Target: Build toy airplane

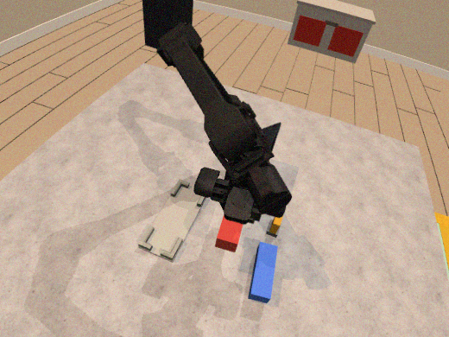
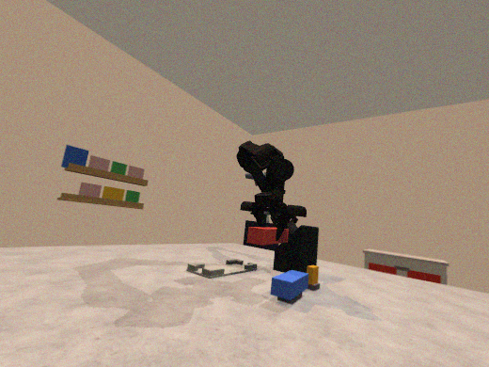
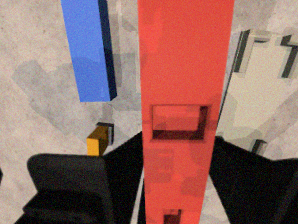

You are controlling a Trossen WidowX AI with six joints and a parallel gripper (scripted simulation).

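Observation:
The red fuselage point(image 1: 229, 238) point(image 2: 262, 235) point(image 3: 185, 60) hangs level in the air, sockets up; the wrist view shows the larger socket between the fingers and the small one near the bottom edge. My gripper point(image 3: 171, 135) is shut on the fuselage, one finger on each side; its fingertips are hidden in the top view. The pale cradle point(image 1: 177, 220) point(image 2: 212, 273) point(image 3: 255, 90) is empty, beside the raised fuselage. The blue wing point(image 1: 264, 270) point(image 2: 289, 284) point(image 3: 87, 55) rests on its dark tab on the table. The orange tail fin point(image 1: 276, 225) point(image 2: 312, 275) point(image 3: 93, 146) stands upright on its dark base.
The tail fin stands close to one end of the wing, both on the opposite side of the fuselage from the cradle. The cradle has raised corner blocks. A grey cabinet point(image 1: 330, 28) point(image 2: 404, 259) with red doors and wall shelves point(image 2: 105, 174) are far in the background.

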